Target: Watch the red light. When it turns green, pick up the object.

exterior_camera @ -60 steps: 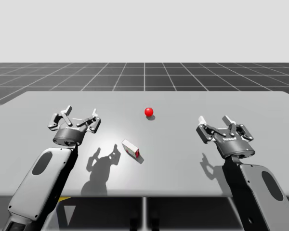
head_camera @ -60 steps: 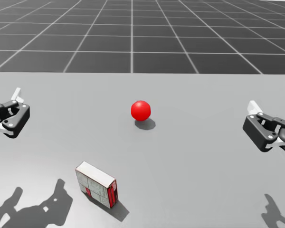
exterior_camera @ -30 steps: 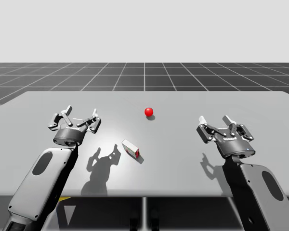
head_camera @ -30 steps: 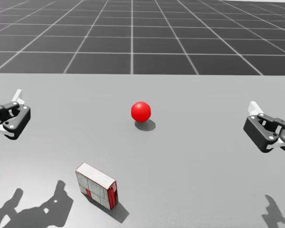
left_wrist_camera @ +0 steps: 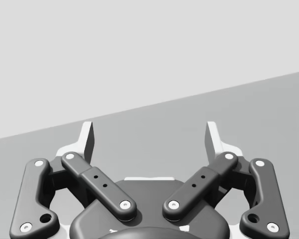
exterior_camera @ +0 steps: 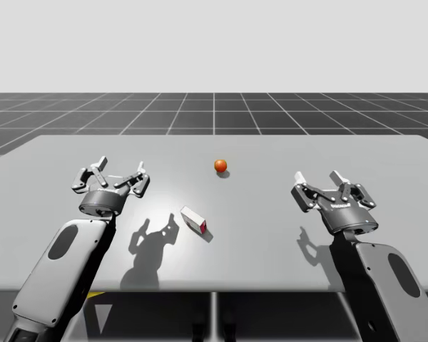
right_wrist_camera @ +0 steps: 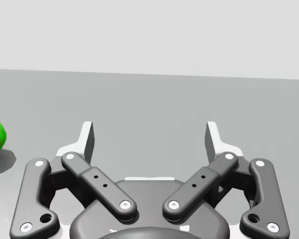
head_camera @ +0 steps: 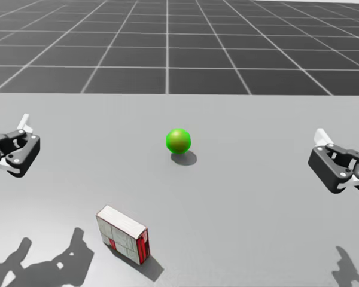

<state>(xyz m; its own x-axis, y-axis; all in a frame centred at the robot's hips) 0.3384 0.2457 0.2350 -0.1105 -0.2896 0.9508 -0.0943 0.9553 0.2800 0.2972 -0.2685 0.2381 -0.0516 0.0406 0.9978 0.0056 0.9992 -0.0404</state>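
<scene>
Near the middle of the smooth grey desk (exterior_camera: 285, 153) a small rectangular box (head_camera: 122, 234) stands on its narrow edge, white on top with a red end. Its long axis slants from far left to near right, red end nearest me, and its print is unreadable. Beyond it sits a glossy ball light (head_camera: 178, 141), green in the head view, orange in the high view. Left hand (left_wrist_camera: 149, 142) and right hand (right_wrist_camera: 149, 142) hover well apart from the box, fingers spread, holding nothing.

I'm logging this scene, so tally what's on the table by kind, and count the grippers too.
ball light: 1
white and red box: 1
grippers: 2, the left gripper and the right gripper, both with fingers open
Total: 4
</scene>
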